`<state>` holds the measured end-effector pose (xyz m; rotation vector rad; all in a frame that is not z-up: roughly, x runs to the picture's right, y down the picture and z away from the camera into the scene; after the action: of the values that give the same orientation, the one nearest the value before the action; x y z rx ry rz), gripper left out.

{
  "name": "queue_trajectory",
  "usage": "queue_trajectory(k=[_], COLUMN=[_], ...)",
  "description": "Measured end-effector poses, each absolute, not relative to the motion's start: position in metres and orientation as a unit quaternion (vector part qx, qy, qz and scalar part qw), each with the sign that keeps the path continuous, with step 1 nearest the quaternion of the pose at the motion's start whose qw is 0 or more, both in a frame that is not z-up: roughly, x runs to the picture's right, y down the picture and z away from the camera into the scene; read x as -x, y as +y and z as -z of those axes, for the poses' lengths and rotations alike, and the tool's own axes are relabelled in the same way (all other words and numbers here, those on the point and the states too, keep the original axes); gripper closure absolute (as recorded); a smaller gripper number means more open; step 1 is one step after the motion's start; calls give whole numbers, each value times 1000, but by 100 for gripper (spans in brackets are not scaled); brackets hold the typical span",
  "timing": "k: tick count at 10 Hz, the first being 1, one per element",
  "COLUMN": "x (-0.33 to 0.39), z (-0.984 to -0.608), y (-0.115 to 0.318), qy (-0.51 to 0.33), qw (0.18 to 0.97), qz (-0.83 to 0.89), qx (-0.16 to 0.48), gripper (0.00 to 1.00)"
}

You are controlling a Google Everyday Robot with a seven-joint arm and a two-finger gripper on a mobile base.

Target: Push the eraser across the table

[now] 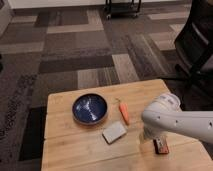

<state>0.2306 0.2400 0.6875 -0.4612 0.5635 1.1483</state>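
The white arm (175,120) reaches in from the right edge and bends down to the counter (65,150). The jaws are at its lower end, low over the front right part of the top. The arm's bulk covers them, so I cannot tell whether they are wide or narrow.

The eraser (160,146) lies flat on the counter just to the right of the jaws, close to the front right corner. Whether it touches them cannot be told.

To the left of the jaws, near but apart, lies a pale block (114,132), flat and turned at a slant. Beyond the jaws and a little to the left is an orange carrot (124,113), lying lengthwise away from the camera. Farther left again, past the carrot, stands a dark blue bowl (90,108), well apart from the jaws.

Patterned carpet (75,55) spreads beyond the counter, and a dark chair (197,45) stands off to the right, behind the arm.
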Motion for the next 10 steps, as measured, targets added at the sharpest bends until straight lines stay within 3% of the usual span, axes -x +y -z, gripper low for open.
queue_trajectory(k=[5,10], x=[-225,-191], z=[-695,-706], y=[238,198], qy=[245,91], qw=[792,890], qz=[-512,-332], qx=[225,299], gripper=[35,35])
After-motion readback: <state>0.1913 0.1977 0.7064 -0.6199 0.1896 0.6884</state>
